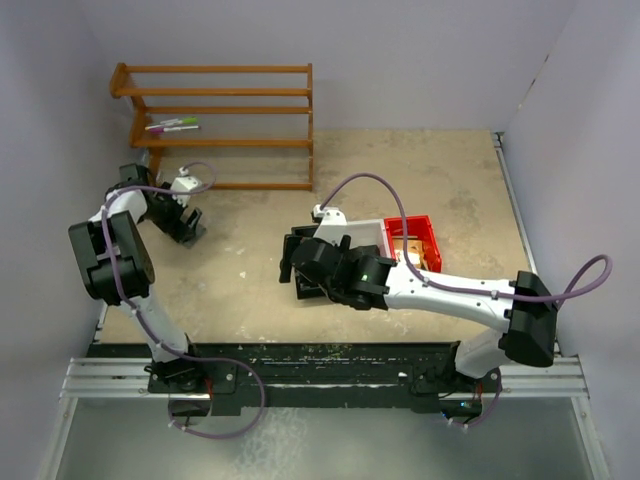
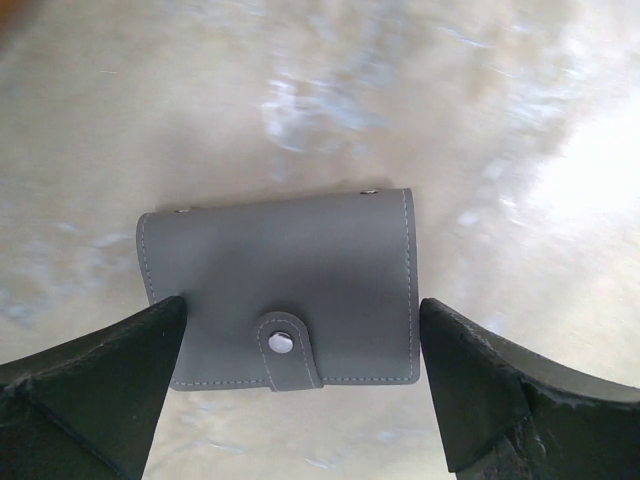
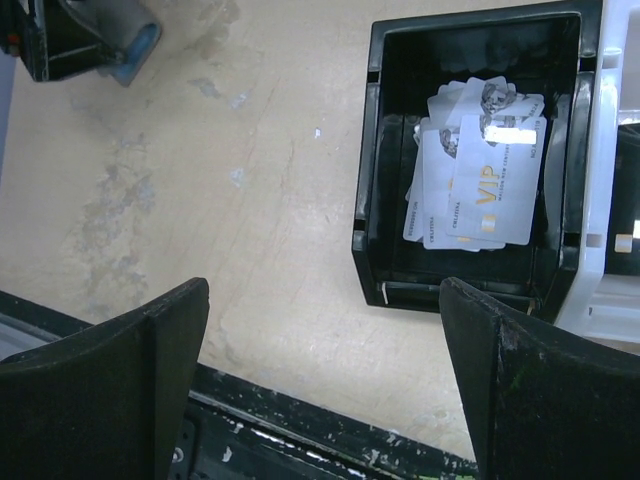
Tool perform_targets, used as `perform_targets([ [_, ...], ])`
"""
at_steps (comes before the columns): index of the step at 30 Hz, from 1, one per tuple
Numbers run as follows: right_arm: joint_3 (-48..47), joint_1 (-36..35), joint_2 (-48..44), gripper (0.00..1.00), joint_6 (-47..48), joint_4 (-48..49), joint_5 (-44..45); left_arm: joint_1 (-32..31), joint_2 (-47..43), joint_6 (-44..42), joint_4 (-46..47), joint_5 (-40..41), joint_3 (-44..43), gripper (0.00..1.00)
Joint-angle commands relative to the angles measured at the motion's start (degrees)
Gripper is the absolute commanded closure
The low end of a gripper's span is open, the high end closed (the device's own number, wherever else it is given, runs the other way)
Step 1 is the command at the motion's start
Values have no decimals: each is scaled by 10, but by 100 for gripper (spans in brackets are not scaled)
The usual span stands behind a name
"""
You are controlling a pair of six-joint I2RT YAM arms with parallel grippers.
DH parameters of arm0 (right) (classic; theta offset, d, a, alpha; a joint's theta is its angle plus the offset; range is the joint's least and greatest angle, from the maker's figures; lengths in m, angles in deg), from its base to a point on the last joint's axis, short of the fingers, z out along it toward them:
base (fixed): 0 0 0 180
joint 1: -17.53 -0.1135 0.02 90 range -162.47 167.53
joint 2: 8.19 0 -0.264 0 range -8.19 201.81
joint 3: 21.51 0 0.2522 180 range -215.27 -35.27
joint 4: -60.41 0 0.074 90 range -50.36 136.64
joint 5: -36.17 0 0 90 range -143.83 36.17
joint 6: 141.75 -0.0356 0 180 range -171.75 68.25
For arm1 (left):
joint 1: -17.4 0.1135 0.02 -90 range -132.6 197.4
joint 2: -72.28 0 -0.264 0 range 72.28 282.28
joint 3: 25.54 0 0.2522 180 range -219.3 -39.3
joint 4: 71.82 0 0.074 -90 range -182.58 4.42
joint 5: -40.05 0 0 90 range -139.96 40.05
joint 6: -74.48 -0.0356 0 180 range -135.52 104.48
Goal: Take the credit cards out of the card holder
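**Card holder [image 2: 285, 290] lies shut on the table between the spread fingers of the left gripper [image 2: 302, 330]**

Nearest the arm bases, the right gripper [image 1: 300, 272] hangs just toward 7 o'clock from the middle of the mottled beige table [image 1: 250, 300]. Its fingers are apart and hold nothing. Only its wrist camera shows what lies below it. There, at 1 o'clock, is a black bin [image 3: 362, 200], a glossy, hard-walled plastic rectangle. Inside is a loose fan of pale silvery credit cards [image 3: 480, 190], thin and shiny, the top one lettered VIP in gold. A white bin [image 3: 600, 200] touches the black one on its 3 o'clock side. Overhead, a red bin [image 1: 420, 240] stands beside the white one, farther toward 3 o'clock.

The left gripper sits at the table's 9 o'clock edge, and from overhead it hides the holder. The left wrist camera shows the holder as a flat blue-grey rectangle, matte like leather, with pale stitching. A strap at its 6 o'clock edge is fastened with a metal snap. Black wedge-shaped fingers flank it at 8 and 4 o'clock; whether they touch it cannot be told.

Farthest away, at 11 o'clock, a slatted wooden rack [image 1: 220, 125] holds markers [image 1: 172, 126].
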Motion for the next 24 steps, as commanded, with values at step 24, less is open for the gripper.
perform_targets([
  [24, 41, -52, -58, 1, -95, -34, 73, -49, -135, 136, -176, -30, 5, 1],
])
